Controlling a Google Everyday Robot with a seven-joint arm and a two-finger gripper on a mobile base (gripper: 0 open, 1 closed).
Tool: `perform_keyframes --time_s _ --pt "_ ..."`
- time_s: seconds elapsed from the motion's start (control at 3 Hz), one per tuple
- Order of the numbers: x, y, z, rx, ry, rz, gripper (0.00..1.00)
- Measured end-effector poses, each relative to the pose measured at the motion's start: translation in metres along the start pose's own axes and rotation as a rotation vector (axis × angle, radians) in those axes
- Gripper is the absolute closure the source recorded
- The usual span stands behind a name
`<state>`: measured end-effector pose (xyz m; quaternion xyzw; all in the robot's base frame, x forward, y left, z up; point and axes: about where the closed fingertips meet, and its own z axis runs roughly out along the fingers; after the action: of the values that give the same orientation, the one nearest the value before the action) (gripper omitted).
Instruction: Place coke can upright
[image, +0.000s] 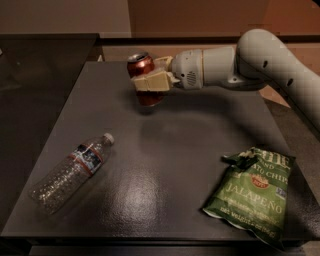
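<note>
A clear plastic water bottle (70, 172) lies on its side at the left of a dark surface (165, 150). At the far middle, the hand (146, 76), reaching in from the right on a white arm, is closed around the red coke can (141, 67). The can is nearly upright, silver top up, low over the surface. A green jalapeño chip bag (252, 192) lies at the near right.

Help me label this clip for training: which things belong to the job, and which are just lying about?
Job: coke can, gripped in the claw over the far side of the table.
Lying about: water bottle on its side, near left; green jalapeño chip bag, near right.
</note>
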<state>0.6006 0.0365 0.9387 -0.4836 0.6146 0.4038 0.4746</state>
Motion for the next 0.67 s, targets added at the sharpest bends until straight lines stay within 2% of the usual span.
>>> perform_keyframes --time_s 0.33,0.67 --pt "0.0115 0.0000 -0.0025 -0.005 -0.025 0.009 1.00" --pt "0.0197 -0.0006 -0.0038 -0.003 -0.047 0.019 0.83"
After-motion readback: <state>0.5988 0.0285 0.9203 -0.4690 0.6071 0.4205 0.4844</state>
